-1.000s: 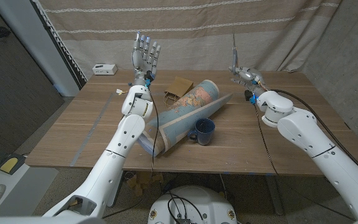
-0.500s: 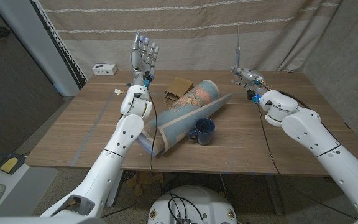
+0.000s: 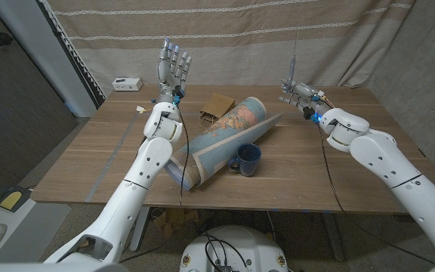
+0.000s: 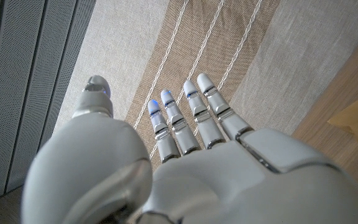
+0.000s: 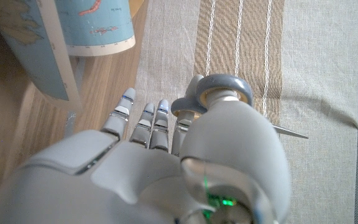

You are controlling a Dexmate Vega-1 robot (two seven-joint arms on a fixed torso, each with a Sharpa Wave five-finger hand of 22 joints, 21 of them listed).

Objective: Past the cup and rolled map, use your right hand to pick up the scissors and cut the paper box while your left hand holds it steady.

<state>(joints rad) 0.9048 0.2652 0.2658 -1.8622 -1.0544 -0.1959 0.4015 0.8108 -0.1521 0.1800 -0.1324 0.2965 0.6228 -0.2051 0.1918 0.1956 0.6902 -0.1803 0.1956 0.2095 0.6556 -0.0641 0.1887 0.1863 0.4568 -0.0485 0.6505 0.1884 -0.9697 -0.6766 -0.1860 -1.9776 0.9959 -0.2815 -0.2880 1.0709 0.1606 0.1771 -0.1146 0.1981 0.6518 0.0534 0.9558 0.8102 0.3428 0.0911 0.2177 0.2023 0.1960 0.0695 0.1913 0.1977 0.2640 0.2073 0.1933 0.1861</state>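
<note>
The left hand (image 4: 185, 168) is showing its palm, its fingers (image 4: 194, 115) reaching out straight and slightly apart, holding nothing, toward a striped beige curtain (image 4: 278, 43). A wooden table (image 4: 347, 124) corner is showing alongside.

Wooden table (image 3: 97, 162), rolled map (image 3: 225, 140) lying across it, dark cup (image 3: 248, 159), brown paper box (image 3: 217, 106) behind

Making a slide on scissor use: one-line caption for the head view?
Right robot hand holds scissors blades-up; left robot hand raised open above box, map, cup.
</note>
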